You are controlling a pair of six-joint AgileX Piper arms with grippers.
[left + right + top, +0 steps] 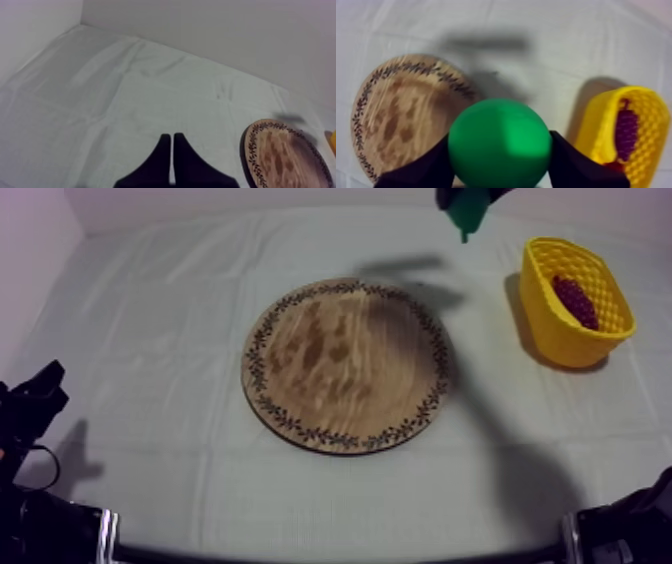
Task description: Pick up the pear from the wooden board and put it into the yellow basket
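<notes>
The green pear point(499, 142) hangs high above the table, with my right gripper point(501, 155) shut on it; from above, the pear point(464, 212) shows at the far edge between the board and the basket. The round wooden board point(346, 364) with a patterned rim lies bare at mid-table. The yellow basket point(588, 333) stands at the right and holds a bunch of dark grapes point(575, 301). My left gripper point(172, 142) is shut on nothing, low at the left near the cloth, with the board point(285, 160) off to its side.
Grey-white cloth covers the table, with open room left of the board and along the front. The pear and arm cast a shadow point(405, 268) on the cloth behind the board. A wall runs close behind the table.
</notes>
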